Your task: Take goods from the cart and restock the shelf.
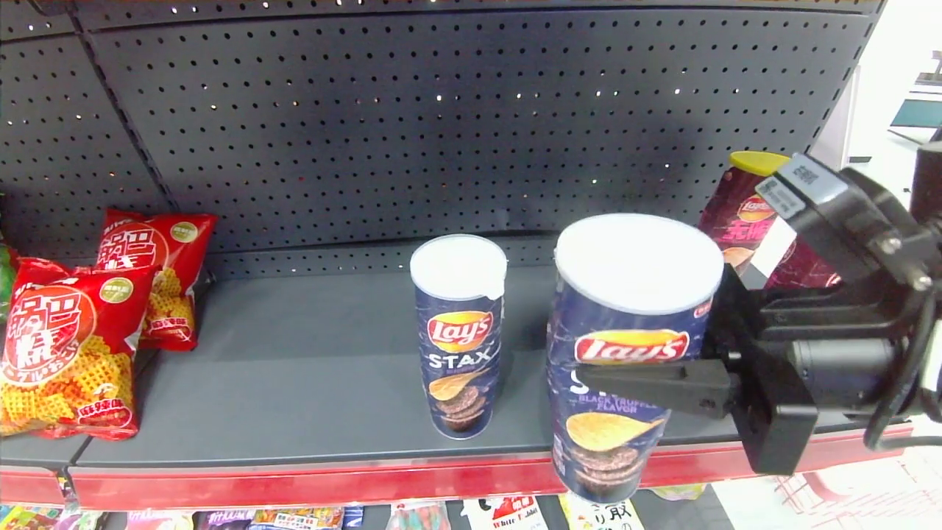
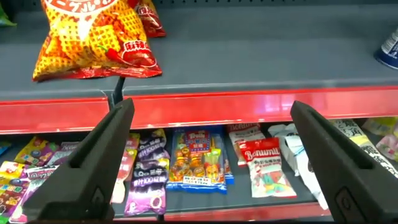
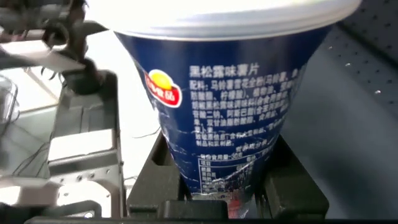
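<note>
My right gripper [image 1: 666, 368] is shut on a dark blue chip can with a white lid [image 1: 625, 346], held upright over the shelf's red front edge [image 1: 331, 478]. The same chip can [image 3: 233, 112] stands between the gripper's jaws in the right wrist view. A second, identical chip can [image 1: 460, 335] stands on the grey shelf [image 1: 294, 368] just left of the held one. My left gripper [image 2: 211, 162] is open with nothing between its fingers, low in front of the shelf edge [image 2: 249, 106].
Red snack bags [image 1: 73, 346] lean at the shelf's left end. A maroon can with a yellow lid [image 1: 743, 202] stands at the back right, behind my right arm. The lower shelf holds several snack packets [image 2: 199, 162]. A perforated back panel [image 1: 441, 118] closes the shelf behind.
</note>
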